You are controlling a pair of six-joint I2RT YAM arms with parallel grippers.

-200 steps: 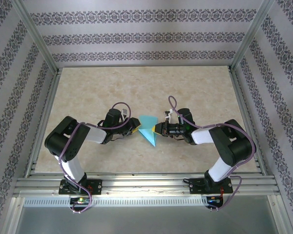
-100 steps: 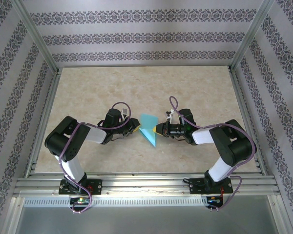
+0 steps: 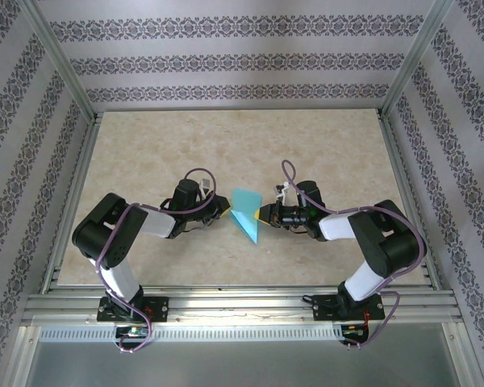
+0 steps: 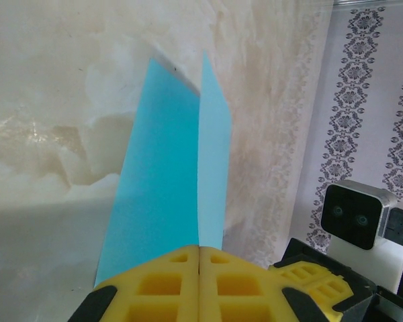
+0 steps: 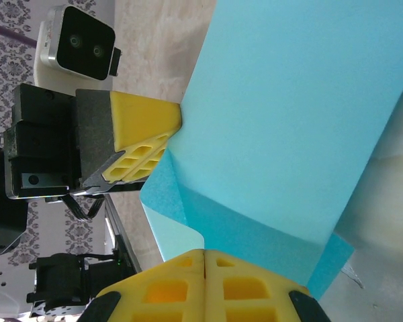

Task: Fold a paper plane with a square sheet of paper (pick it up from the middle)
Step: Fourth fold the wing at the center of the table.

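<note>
Top view, near edge: both arm bases bolted to the aluminium rail [image 3: 242,306]. Left arm [image 3: 117,238] rises from its base, elbow folded out toward 9 o'clock, forearm lying low and reaching to 3 o'clock. Right arm [image 3: 375,246] mirrors it, elbow out toward 3 o'clock, forearm reaching to 9 o'clock. Claws meet tip toward tip just near of the surface's centre. Sheet of paper [image 3: 244,214] between them, turquoise, creased into a tapering shape, narrow point aimed about 5 o'clock, broad end toward 12. Left claw [image 3: 224,211] at the paper's 9 o'clock edge, yellow fingers [image 4: 168,282] pressed together with the paper [image 4: 164,181] coming out of the seam. Right claw [image 3: 260,214] at the 3 o'clock edge, likewise clamped together on the paper [image 5: 289,114], a folded flap beside its tips. Whether the lower fold touches the surface, cannot tell. Beyond, toward 12 o'clock, the marbled surface [image 3: 323,149] lies open to the back wall [image 3: 242,60]; open room too at 9 and 3 o'clock.
</note>
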